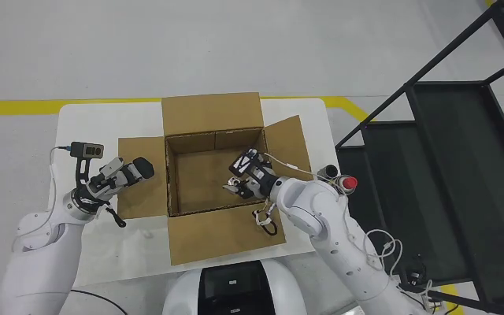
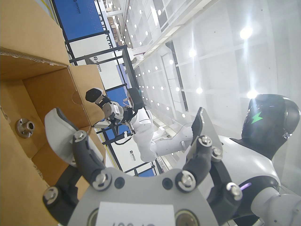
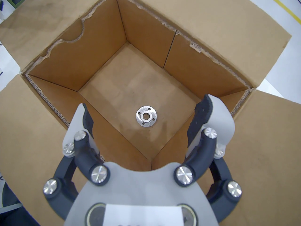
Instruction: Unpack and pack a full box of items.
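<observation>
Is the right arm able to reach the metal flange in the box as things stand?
Probably yes: the right gripper hangs open above the box, the metal flange lies on its floor, with nothing between them.

Dark lettering with a small logo is standing on a blue wall panel (image 2: 77,10) in the room far beyond the box (image 2: 47,90). It is brand print and is not being read off here. The same mark is showing in dark letters on a white panel (image 2: 100,68) and on a lower white one (image 2: 132,155). A white label (image 2: 136,214) on the left gripper (image 2: 127,116) mount is carrying dark characters, which the picture's edge is cutting off, so they are unreadable. A white label (image 3: 143,215) on the right gripper (image 3: 144,105) mount is being cut off the same way.
</observation>
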### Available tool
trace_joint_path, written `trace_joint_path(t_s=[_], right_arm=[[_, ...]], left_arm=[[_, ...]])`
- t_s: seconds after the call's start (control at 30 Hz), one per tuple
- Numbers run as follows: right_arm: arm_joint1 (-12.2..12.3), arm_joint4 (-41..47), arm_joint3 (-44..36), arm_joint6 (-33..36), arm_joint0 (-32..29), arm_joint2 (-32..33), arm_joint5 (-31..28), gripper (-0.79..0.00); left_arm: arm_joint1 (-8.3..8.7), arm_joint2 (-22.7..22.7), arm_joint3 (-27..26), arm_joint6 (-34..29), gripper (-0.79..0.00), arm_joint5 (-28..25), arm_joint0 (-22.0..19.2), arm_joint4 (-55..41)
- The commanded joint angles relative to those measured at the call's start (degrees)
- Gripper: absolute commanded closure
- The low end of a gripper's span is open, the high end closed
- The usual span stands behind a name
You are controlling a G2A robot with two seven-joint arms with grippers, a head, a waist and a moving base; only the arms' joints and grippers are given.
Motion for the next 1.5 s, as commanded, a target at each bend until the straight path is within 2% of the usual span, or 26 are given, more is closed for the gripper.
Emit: trace_joint_path(t_s=[0.0, 0.27, 0.5, 1.13, 1.47], right_arm=[[-0.4, 1.3, 2.2, 3.9, 2.9, -1.7, 0.5, -0.785], [-2.9, 8.5, 12.3, 18.6, 14.3, -9.0, 7.3, -0.785], [-4.9, 12.8, 24.6, 19.9, 21.9, -12.6, 11.2, -0.785], [-4.9, 12.9, 24.9, 19.8, 21.7, -12.7, 11.1, -0.785], [-6.5, 16.1, 32.7, 22.0, 25.1, -16.0, 12.1, -0.785]], left_arm=[[0.00, 0.0, 0.0, 0.0, -0.785, 0.0, 0.0, 0.0], [0.00, 0.0, 0.0, 0.0, -0.785, 0.0, 0.0, 0.0], [0.00, 0.0, 0.0, 0.0, -0.785, 0.0, 0.0, 0.0], [0.00, 0.0, 0.0, 0.0, -0.785, 0.0, 0.0, 0.0], [0.00, 0.0, 0.0, 0.0, -0.785, 0.0, 0.0, 0.0]])
